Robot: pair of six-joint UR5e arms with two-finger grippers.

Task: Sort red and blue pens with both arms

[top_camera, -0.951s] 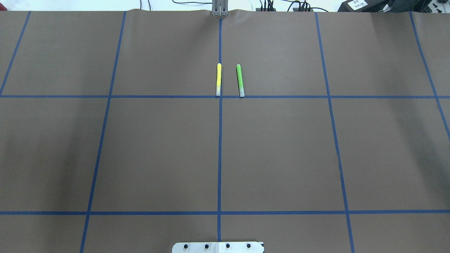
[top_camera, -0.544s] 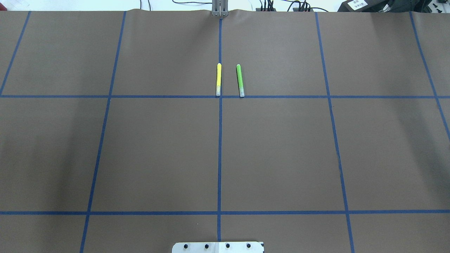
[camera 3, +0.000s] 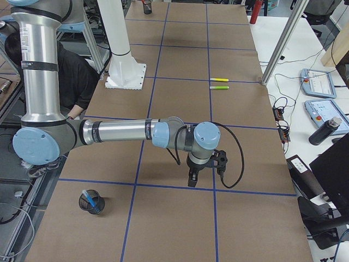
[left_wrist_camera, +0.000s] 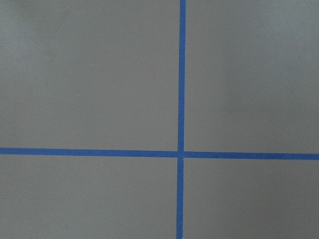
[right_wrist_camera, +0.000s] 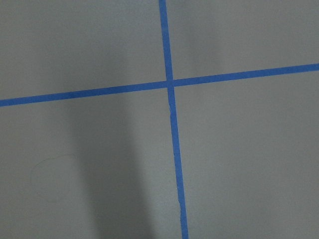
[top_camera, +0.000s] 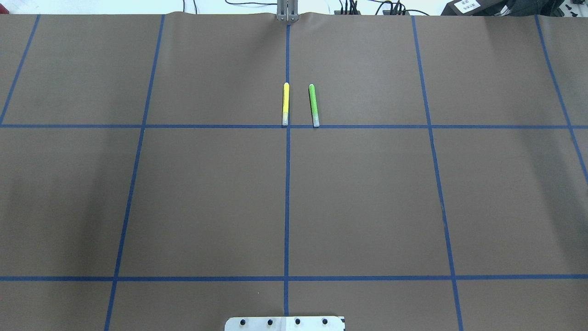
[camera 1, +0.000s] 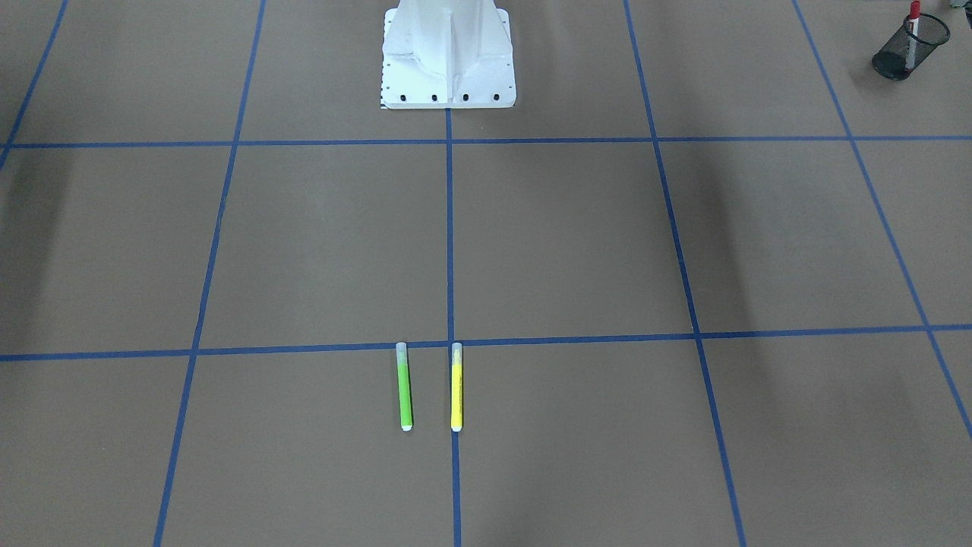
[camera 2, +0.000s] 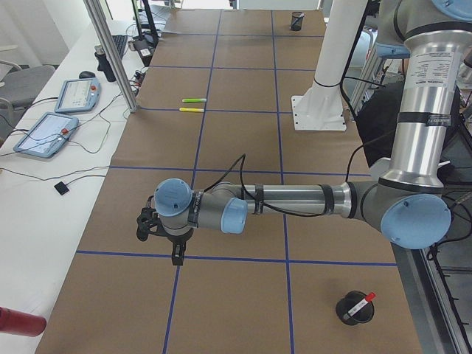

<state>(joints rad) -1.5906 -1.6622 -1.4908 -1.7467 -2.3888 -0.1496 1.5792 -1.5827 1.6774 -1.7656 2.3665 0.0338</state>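
Sorting looks finished from my console: the red pen [camera 2: 363, 302] stands in a mesh cup [camera 2: 345, 314] at the table's left end, the blue pen [camera 3: 89, 197] in another cup [camera 3: 98, 207] at the right. Left tool [camera 2: 177, 255] and right tool [camera 3: 191, 180] hang well above the table; open or closed, I cannot tell.

The first marker [top_camera: 285, 104] lay on the tabletop [top_camera: 367, 197] just beside the second marker [top_camera: 314, 105], well before the pedestal [camera 1: 448, 57]. The left-end cup [camera 2: 344, 314] held one pen [camera 2: 361, 302]; the right-end cup [camera 3: 92, 210] held another pen [camera 3: 88, 196].
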